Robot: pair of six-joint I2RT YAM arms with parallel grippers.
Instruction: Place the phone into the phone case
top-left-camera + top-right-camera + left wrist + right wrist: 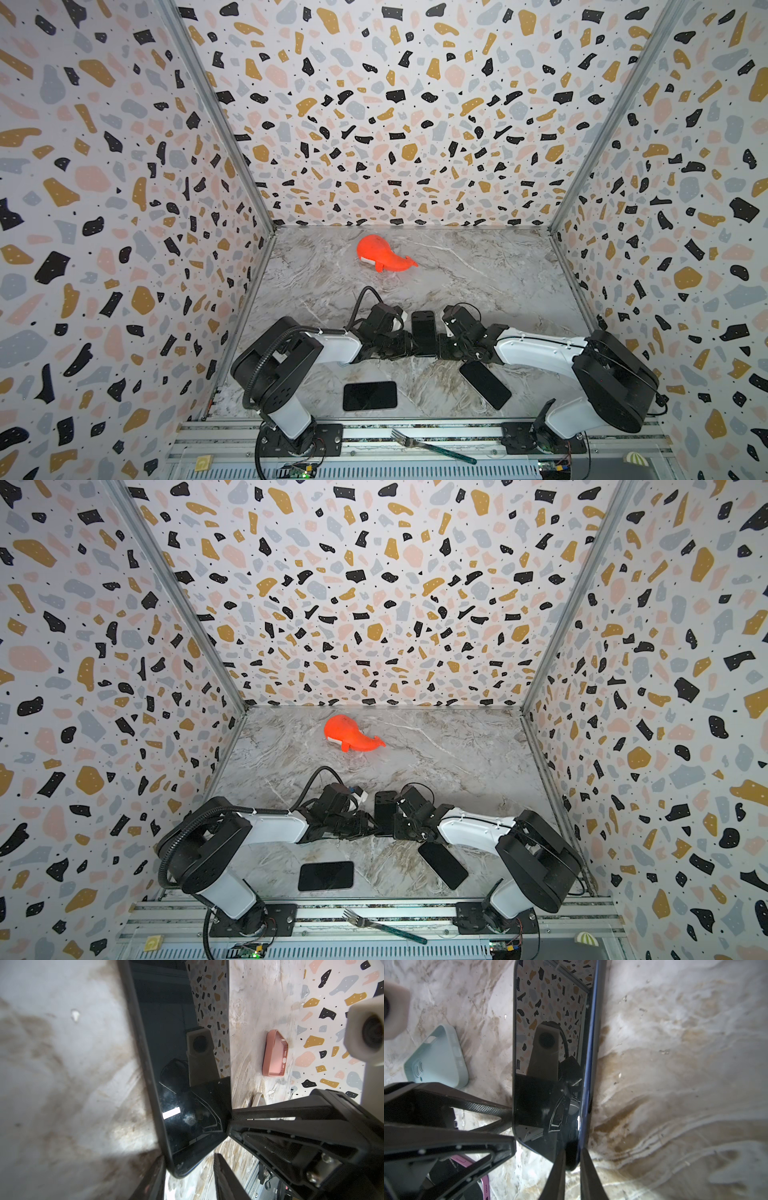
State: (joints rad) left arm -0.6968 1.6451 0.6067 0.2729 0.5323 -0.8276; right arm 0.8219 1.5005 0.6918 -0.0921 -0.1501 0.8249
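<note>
Two arms meeting at the middle of the marble counter (498,270), with a dark phone (424,332) between them in both top views. The right claw (572,1151) is clenched on one end of the phone, its two fingers (558,1176) pressed close on either face of the thin body. The left claw (190,1155) stands parted around the opposite lower corner: one finger lies just beside the phone's back, while counter shows between the screen side and the other finger. Whether the phone rests on the counter or is clear of it cannot be told. A pink phone case (274,1053) lies apart from the phone near the patterned wall; a pale blue phone case (438,1057) lies on the counter beside the left claw. Two further phones, one (370,395) and another (484,384), lie flat nearer the arm bases. An orange whale toy (382,258) sits toward the back wall.
</note>
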